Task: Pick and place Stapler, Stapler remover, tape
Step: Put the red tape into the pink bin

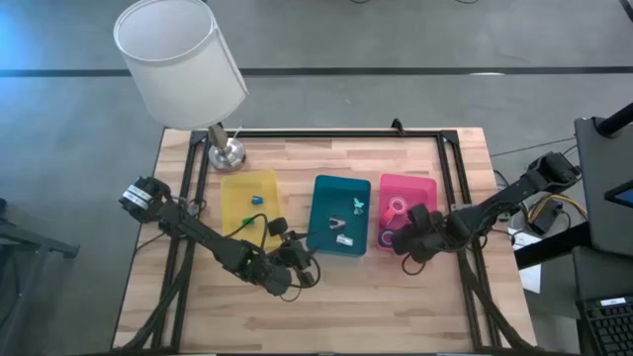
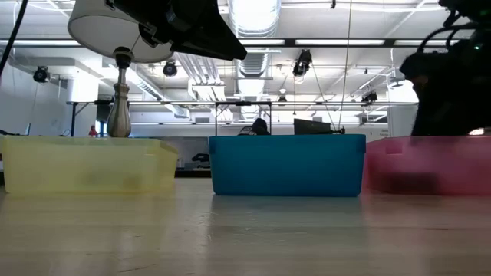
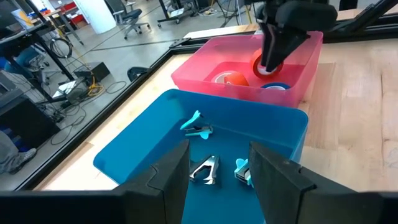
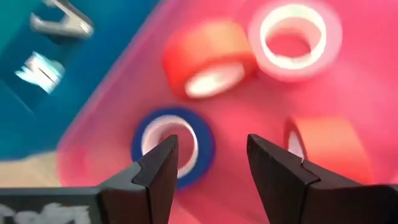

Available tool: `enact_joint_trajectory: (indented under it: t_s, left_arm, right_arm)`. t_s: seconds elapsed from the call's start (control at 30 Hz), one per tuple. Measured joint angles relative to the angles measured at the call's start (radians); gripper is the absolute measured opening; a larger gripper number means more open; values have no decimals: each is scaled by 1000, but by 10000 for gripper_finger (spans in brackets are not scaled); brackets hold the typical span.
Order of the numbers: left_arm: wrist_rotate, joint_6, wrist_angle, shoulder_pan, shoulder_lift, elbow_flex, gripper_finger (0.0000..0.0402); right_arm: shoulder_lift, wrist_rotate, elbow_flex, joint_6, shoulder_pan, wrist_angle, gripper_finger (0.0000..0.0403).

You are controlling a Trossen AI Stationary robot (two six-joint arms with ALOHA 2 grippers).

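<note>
The pink tray (image 1: 425,188) holds the tape: a blue roll (image 4: 171,146), two orange-red rolls (image 4: 208,59) (image 4: 326,146) and a pink roll (image 4: 292,36). My right gripper (image 4: 211,165) hangs open over that tray's near end, with its fingers above the blue roll and one orange-red roll (image 3: 264,65). My left gripper (image 3: 217,180) is open at the near left corner of the teal tray (image 1: 326,198), well above its rim. Inside lie a teal staple remover (image 3: 198,126), a silver one (image 3: 207,171) and a light blue one (image 3: 242,169). The yellow tray (image 1: 237,188) holds a small blue item (image 1: 255,198) and a green one (image 1: 247,223).
A table lamp (image 1: 178,59) stands at the far left corner, its base (image 1: 226,153) just behind the yellow tray. The three trays sit side by side across the table's middle. Bare wood (image 1: 376,307) lies along the near side. A black frame (image 1: 326,133) borders the table.
</note>
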Motion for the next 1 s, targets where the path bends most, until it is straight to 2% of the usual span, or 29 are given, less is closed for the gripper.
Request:
enact_joint_trajectory:
  t_s: [0.17,0.3,0.47,0.6,1.0]
  left_arm:
    - [-1,0,0,0,0,0,165]
    - [-1,0,0,0,0,0,165]
    - [-1,0,0,0,0,0,165]
    - [-1,-2,2,0,0,0,165]
    - [-1,-3,2,2,0,0,165]
  right_arm:
    - [0,94,37,-71,-1,-16,187]
    - [0,85,49,-14,0,-66,187]
    - [4,13,41,81,0,-158,187]
    - [19,11,42,150,-1,-267,187]
    - [32,126,45,141,-3,-286,187]
